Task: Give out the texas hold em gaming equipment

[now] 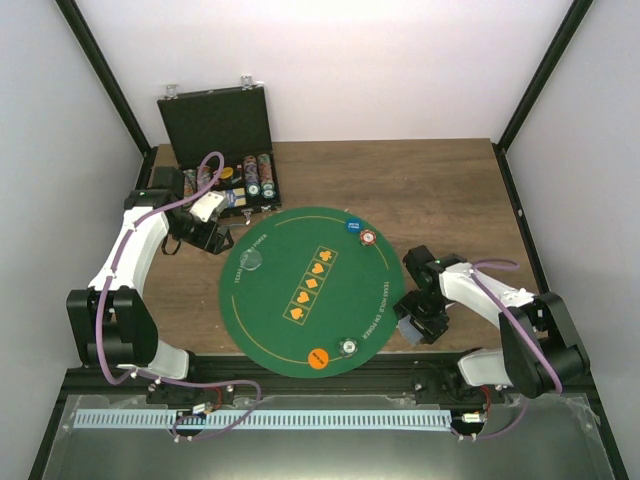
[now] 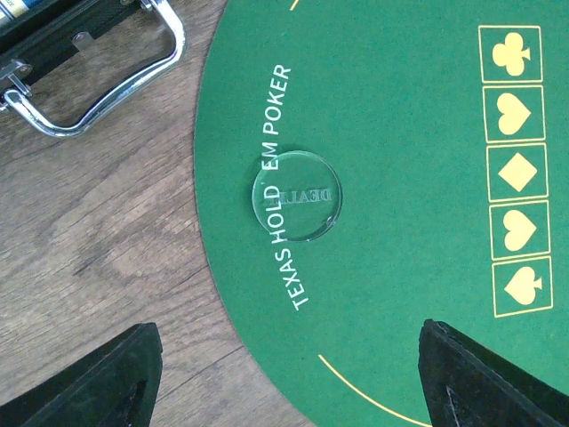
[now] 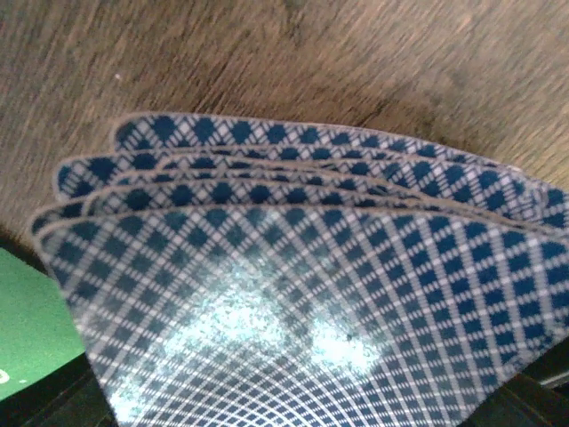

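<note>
Five discs lie on the green mat (image 1: 300, 235), one of each colour. The clear disc (image 2: 296, 197) sits just ahead of the left gripper (image 2: 286, 356), on the lettering near the mat's edge; that gripper's fingers stand apart with nothing between them. The black case (image 1: 215, 120), lid up, is beyond it, its metal handle (image 2: 98, 80) ahead and to the left; the chips (image 1: 250, 180) inside are too small to count. The silvery disc (image 1: 349, 346) and orange disc (image 1: 319, 358) lie left of the right gripper (image 1: 415, 325); the blue disc (image 1: 352, 226) and red-and-white disc (image 1: 368, 238) lie farther out on that side. Cards (image 3: 302, 294), at least four fanned back-up, sit right at the right gripper's fingers, above the table (image 3: 267, 53); whether it clamps them I cannot tell.
</note>
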Motion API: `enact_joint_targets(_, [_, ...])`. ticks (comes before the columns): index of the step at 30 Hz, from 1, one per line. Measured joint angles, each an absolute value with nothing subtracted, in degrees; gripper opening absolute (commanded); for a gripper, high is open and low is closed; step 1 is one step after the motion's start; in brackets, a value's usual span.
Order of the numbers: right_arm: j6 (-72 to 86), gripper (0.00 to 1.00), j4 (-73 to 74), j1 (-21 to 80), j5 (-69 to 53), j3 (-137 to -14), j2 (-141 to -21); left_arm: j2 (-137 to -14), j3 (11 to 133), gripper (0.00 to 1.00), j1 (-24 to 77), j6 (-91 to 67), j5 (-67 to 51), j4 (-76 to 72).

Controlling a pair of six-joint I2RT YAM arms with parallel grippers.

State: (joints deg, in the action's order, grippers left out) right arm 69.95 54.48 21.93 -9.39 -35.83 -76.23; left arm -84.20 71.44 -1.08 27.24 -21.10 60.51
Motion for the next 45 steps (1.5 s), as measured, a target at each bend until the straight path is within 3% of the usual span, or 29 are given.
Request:
enact_joint_targets(6, [69.89,0.71,54.48,21.93,-8.73,-35.77,-75.88,-84.20,71.44,0.80,-1.08,27.24,-21.08,60.51])
enact_joint_targets(11, [68.66,0.58,55.24,21.91,-7.09,-35.00,-74.13,-84.20,71.44,0.80,-1.08,27.24,-21.08,60.51])
enact_joint_targets(16, [64.93,0.51,56.14,21.91,-6.90,-35.22,-72.36,-84.20,71.44,0.80,-1.08,27.27,-21.10,60.53])
enact_joint_targets(24, [58.13,0.46,54.85,21.91,-7.05,-35.97,-72.12,-84.20,71.46,0.80,-1.32,27.24,-21.15,60.55])
enact_joint_targets(31, [51.09,0.31,55.05,21.93,-7.03,-39.18,-70.48,-84.20,71.48,0.80,-1.61,27.29,-21.28,60.55])
enact_joint_targets(39, [43.75,0.30,55.05,22.39,-5.76,-47.31,-67.59,-84.20,71.57,0.80,-1.89,27.31,-21.85,60.58])
enact_joint_targets(45, [38.39,0.31,56.95,31.75,-4.05,-56.73,-77.25,-84.23,71.83,0.81,-3.03,27.75,-23.16,60.99])
